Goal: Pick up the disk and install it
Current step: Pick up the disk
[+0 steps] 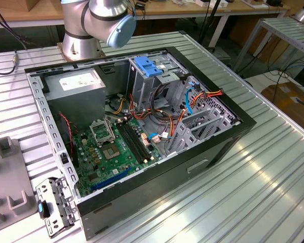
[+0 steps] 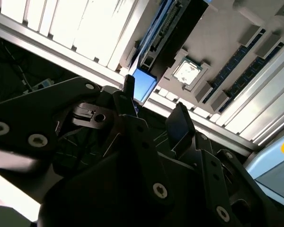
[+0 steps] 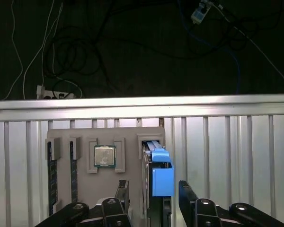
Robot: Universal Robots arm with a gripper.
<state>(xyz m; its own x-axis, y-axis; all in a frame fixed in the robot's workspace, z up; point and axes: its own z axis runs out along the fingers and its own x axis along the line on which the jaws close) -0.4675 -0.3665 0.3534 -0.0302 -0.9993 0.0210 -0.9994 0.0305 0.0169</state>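
Two fingers (image 3: 123, 189) of the gripper (image 3: 153, 185) stand partly open and hold nothing, so I judge this the pick-up step, with no grasp made yet. Ahead of the gripper, the grey holder (image 3: 104, 135) carries memory sticks (image 3: 49, 175) and a processor chip (image 3: 104, 156). The disk (image 3: 162, 182) stands on edge in its slot, in line with the gap between the fingers, just beyond their tips. It looks like a thin metal slab with a blue side rail. Closing would call for pads square on its flat faces.

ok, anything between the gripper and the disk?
Nothing. In the first wrist view the open gripper has the disk lined up between its fingers, with bare gaps.
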